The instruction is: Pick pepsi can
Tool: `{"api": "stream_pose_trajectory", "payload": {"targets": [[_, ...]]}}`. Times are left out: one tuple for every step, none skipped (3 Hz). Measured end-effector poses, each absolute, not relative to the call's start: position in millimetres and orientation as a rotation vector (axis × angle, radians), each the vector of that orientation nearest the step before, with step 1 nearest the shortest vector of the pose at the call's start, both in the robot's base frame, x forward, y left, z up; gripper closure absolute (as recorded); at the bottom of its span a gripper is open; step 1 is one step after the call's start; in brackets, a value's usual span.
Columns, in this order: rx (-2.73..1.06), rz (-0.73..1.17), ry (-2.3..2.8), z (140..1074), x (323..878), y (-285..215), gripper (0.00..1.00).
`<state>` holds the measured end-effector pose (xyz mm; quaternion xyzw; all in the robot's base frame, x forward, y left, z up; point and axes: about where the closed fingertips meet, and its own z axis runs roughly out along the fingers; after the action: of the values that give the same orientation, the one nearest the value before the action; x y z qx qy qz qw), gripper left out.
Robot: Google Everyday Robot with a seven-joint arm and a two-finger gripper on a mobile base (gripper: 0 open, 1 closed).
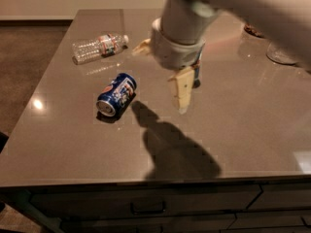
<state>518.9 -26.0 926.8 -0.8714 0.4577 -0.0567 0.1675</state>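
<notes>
The pepsi can is a short blue can with white and red marks. It lies on its side on the brown table, left of centre, with its silver end toward the front left. My gripper hangs above the table just right of and behind the can, not touching it. It is open: one cream finger points down toward the table and the other sticks out at the far left of the wrist. Nothing is held. The arm's shadow falls on the table right of the can.
A clear plastic bottle lies on its side at the back left. A slim blue can stands behind the gripper, mostly hidden. Glassware stands at the back right. Drawers run under the table's front edge.
</notes>
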Motion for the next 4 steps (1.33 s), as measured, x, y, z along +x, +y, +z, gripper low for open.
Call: {"api": "stream_pose_trajectory", "payload": {"targets": [[-2.549, -0.143, 1.181, 916.7, 534.8, 1.2, 0.00], [-2.629, -0.123, 1.078, 905.0, 546.6, 30.8, 0.00], [-2.696, -0.102, 1.018, 892.7, 552.1, 52.6, 0.00], [-2.752, -0.077, 0.986, 879.3, 554.9, 67.1, 0.00]]}}
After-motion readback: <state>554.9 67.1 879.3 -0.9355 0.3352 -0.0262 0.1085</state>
